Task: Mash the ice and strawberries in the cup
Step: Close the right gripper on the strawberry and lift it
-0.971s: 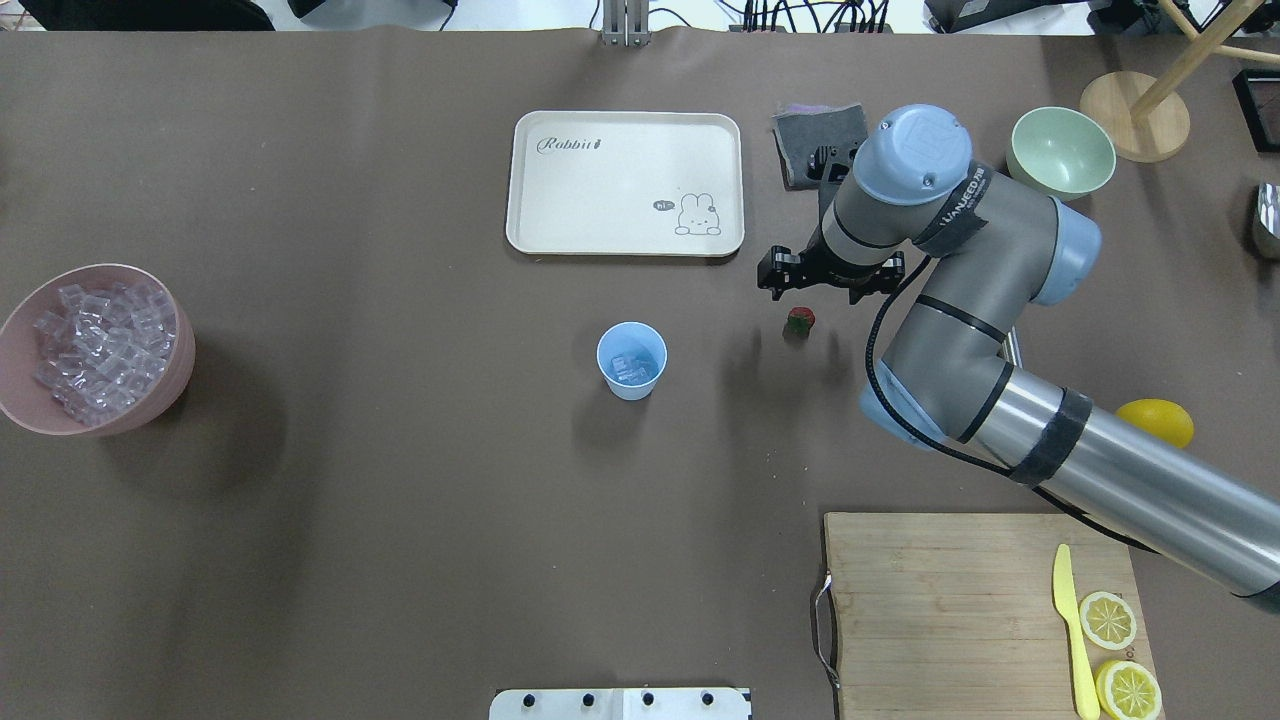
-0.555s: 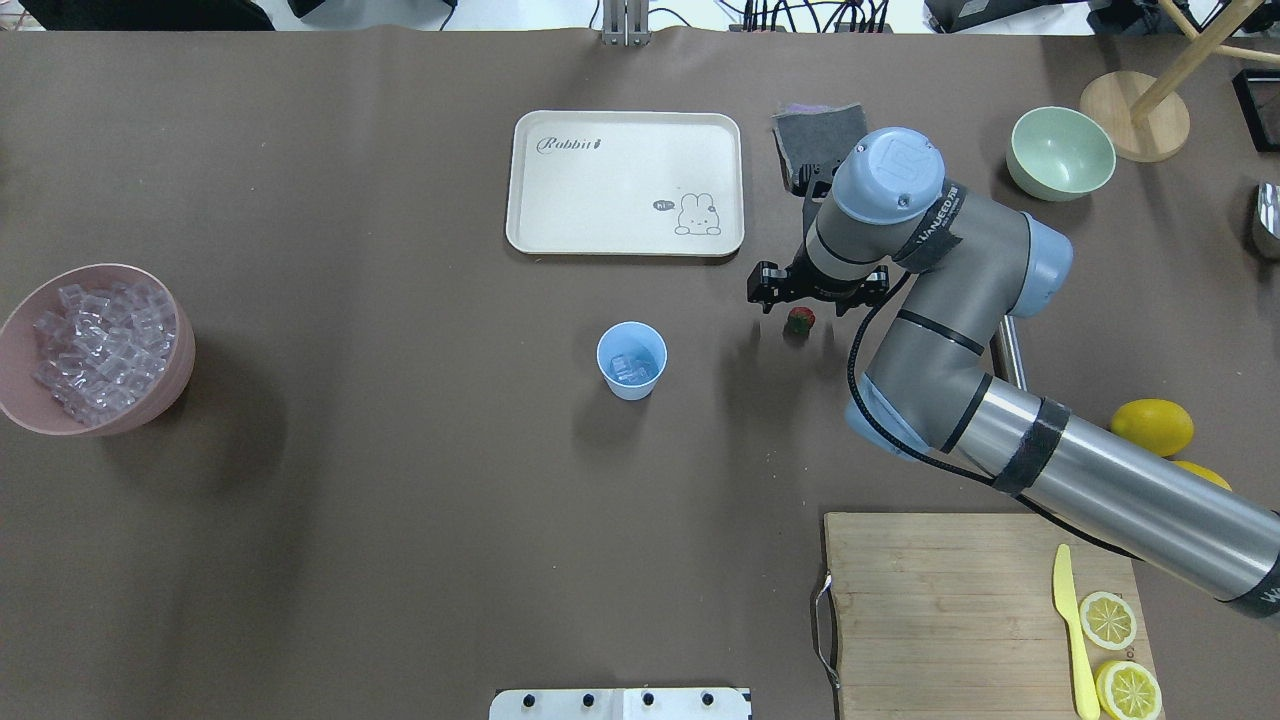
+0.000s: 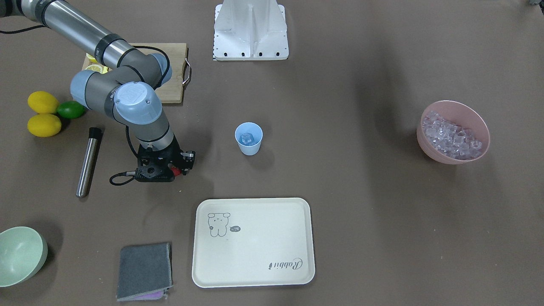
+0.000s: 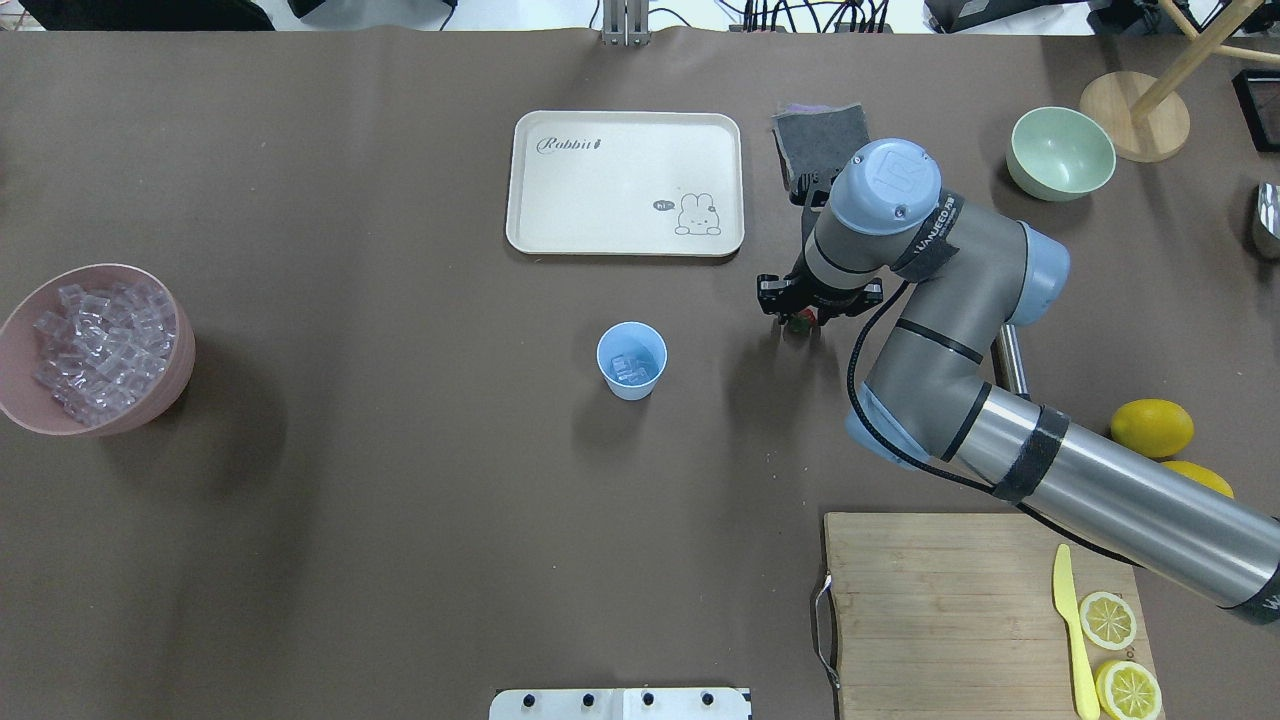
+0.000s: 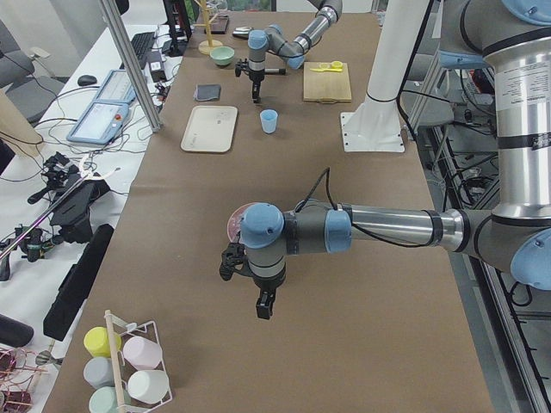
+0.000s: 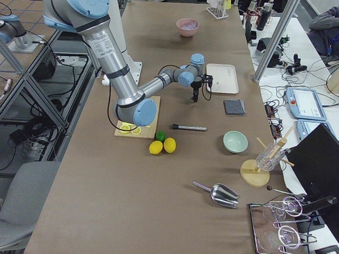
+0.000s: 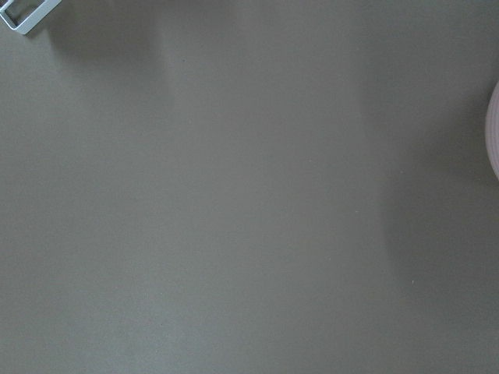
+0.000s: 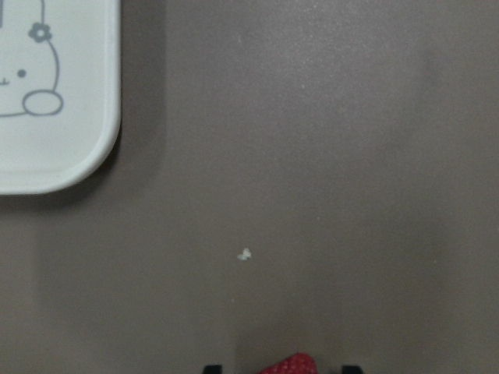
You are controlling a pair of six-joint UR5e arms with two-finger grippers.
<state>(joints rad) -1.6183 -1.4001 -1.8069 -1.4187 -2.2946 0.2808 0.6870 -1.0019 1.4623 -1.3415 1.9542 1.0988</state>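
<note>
Right claw (image 4: pixel 800 312) lowered around the strawberry (image 8: pixel 288 364), fingers spread.
The strawberry sits on the brown worktop (image 4: pixel 400 500), between the light-blue cup (image 4: pixel 631 360) and the right arm, just below the corner of the cream rabbit tray (image 4: pixel 625 182). The wrist view shows a dark fingertip on each side of the berry with a gap to both, so the claw is open and not gripping. The cup stands upright, well apart from the berry, with a little ice inside. More ice fills the pink bowl (image 4: pixel 180 370) at the far left. The left claw (image 5: pixel 263 308) hangs over bare worktop near that bowl; I cannot tell whether it is open or closed.
</note>
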